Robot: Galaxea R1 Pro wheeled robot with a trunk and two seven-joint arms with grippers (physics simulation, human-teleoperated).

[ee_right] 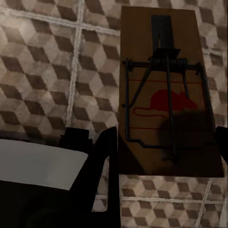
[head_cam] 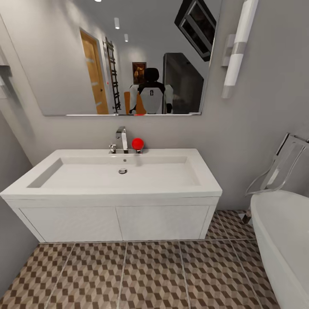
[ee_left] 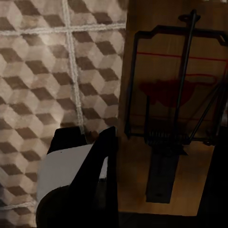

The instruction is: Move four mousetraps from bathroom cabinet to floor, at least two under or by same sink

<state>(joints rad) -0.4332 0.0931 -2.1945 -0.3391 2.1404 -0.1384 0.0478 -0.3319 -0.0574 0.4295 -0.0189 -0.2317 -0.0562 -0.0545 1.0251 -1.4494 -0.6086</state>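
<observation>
In the left wrist view a brown wooden mousetrap (ee_left: 161, 57) with a wire spring and a red mouse print sits between the dark fingers (ee_left: 97, 180) of my left gripper (ee_left: 166, 128), which is shut on it above the cube-patterned floor (ee_left: 42, 76). My right gripper (ee_right: 166, 135) is likewise shut on a second mousetrap (ee_right: 159, 61) over the floor tiles (ee_right: 42, 71). The head view faces the wide white sink (head_cam: 111, 191) with its chrome tap (head_cam: 123, 139); the tiled floor (head_cam: 150, 274) runs in front of it. The cabinet is in view.
A white bathtub (head_cam: 283, 231) curves in at the right, close to the sink's corner. A red round object (head_cam: 137, 144) rests beside the tap. A mirror (head_cam: 128, 56) and a wall light (head_cam: 238, 47) hang above. A grey wall closes the left side.
</observation>
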